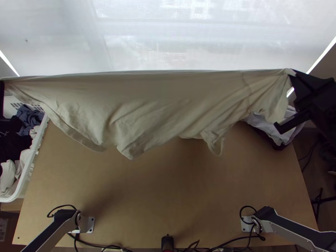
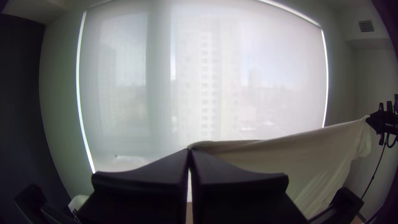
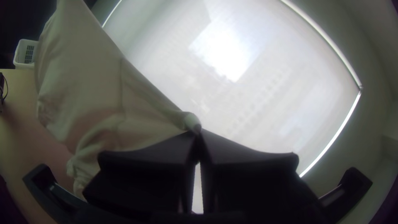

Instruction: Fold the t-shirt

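Hanging over the worktop (image 1: 168, 189), across the top view's upper half, the t-shirt (image 1: 155, 101) is pinched by the left claw (image 2: 189, 151) and right claw (image 3: 198, 132), both closed. All the folding looks left to do.

Left pincer (image 1: 1, 96) closed on pale t-shirt (image 2: 315, 155), stretched to right pincer (image 1: 295, 75), blind (image 2: 269, 54) behind, probably buildings (image 2: 205, 70) beyond

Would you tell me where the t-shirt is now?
In the top view's upper part, the t-shirt hangs stretched between the left gripper and the right gripper, above the table.
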